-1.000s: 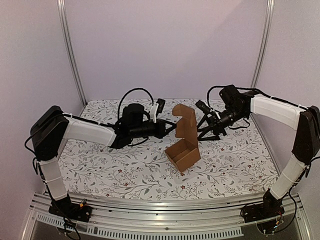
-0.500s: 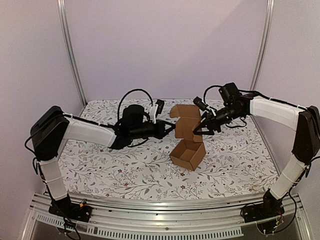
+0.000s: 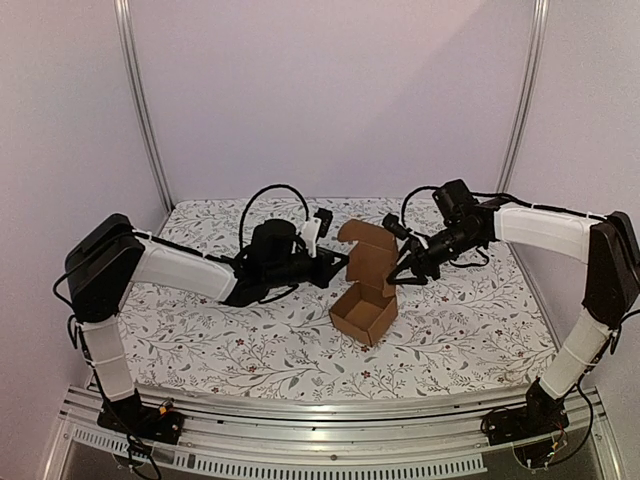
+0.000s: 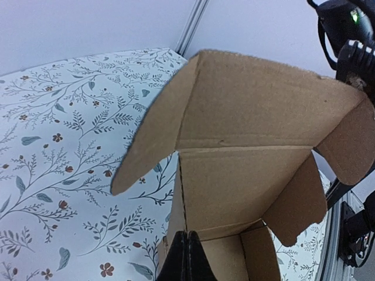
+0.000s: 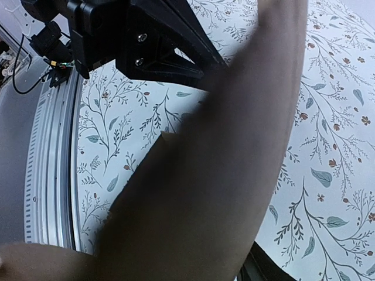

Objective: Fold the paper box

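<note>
The paper box (image 3: 362, 312) is plain brown cardboard, standing open on the floral table with its lid flap (image 3: 368, 252) raised behind it. My left gripper (image 3: 338, 268) is shut. In the left wrist view its tips (image 4: 188, 253) are at the raised lid's left edge. My right gripper (image 3: 402, 274) is at the lid's right edge, and its jaws show there. Brown cardboard (image 5: 205, 193) fills the right wrist view and hides the right fingers. The left gripper's black body (image 5: 158, 47) shows beyond it.
The floral table cover (image 3: 200, 340) spreads around the box. A metal rail (image 3: 300, 415) runs along the near edge, with the arm bases at both ends. Two upright posts (image 3: 140, 100) stand at the back corners before the pale walls.
The right gripper has moved down against the lid flap. The box has shifted a little on the table and its lid leans lower. The left gripper stays shut at the box.
</note>
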### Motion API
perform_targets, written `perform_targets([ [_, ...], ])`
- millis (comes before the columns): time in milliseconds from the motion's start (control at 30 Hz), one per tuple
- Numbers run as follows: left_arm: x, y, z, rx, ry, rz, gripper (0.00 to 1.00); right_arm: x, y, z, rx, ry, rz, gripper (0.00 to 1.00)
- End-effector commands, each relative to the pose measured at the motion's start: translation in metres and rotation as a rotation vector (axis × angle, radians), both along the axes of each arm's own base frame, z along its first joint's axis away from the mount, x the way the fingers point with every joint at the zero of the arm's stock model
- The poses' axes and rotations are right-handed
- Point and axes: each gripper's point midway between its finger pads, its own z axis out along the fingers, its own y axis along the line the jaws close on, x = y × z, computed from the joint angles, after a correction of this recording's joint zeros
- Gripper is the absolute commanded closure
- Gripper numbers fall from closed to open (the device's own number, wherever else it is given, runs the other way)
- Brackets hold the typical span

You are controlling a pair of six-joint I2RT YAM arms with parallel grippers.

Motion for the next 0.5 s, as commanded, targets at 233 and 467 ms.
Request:
perform_targets([
  [233,-0.008,-0.014,-0.027,0.087,-0.05,-0.017,1.0,-0.007,0.012,-0.037,-0.116,-0.068,0.066,0.51],
  [467,-0.015,-0.009,-0.031,0.103,-0.09,-0.025,1.0,-0.012,0.01,-0.04,-0.139,-0.085,0.08,0.51],
])
